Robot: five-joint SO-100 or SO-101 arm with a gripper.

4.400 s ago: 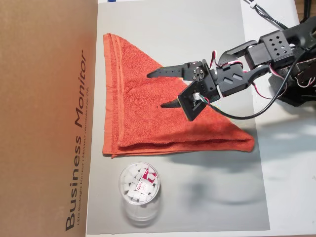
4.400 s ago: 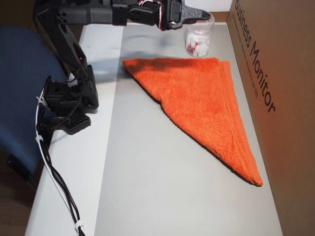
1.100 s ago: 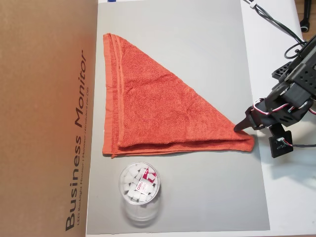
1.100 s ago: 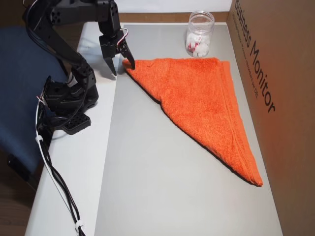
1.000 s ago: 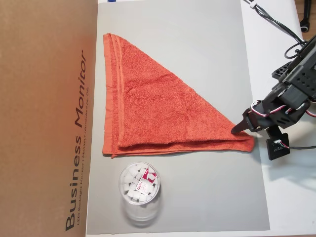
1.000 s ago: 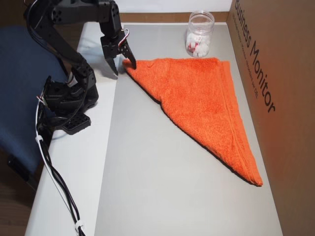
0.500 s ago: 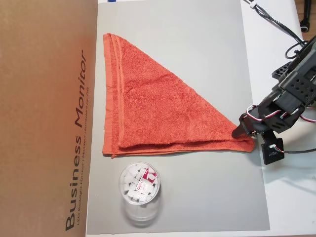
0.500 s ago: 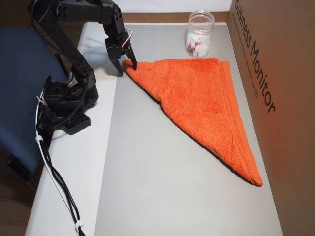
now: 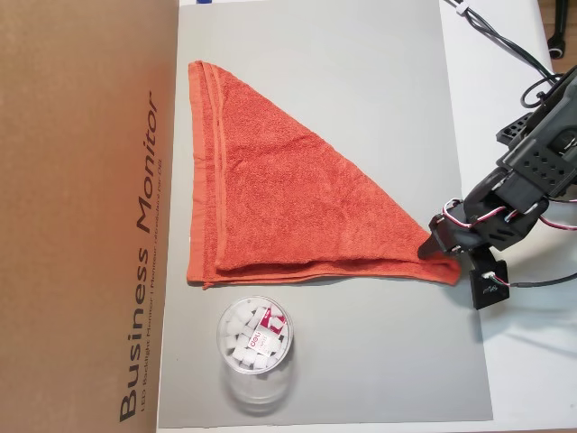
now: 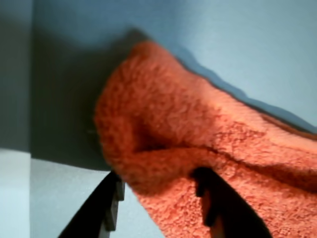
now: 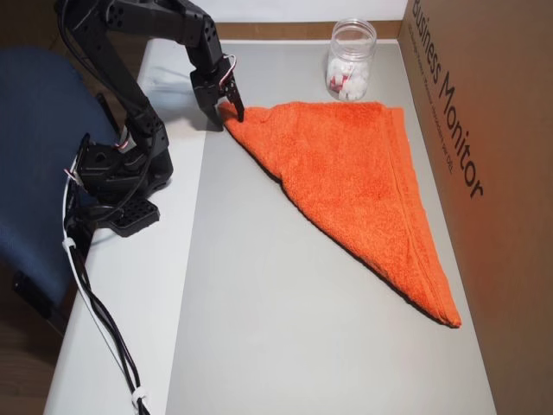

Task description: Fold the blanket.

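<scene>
The cardboard box (image 9: 86, 216) borders the grey mat (image 9: 361, 81), where the blanket (image 9: 279, 203) lies folded into a triangle. Its pointed corner sits bunched between the claw's (image 9: 439, 255) fingers (image 10: 106, 206), which are clenched on it. The wrist view is blurred, fingertips buried in terry.

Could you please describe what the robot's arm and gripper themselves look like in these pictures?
The arm is matte black plastic in boxy links, some with rows of small round holes. Red, white and black wires loop near the wrist, and black cables trail from the base. The gripper has two black, tapered, pointed fingers.
</scene>
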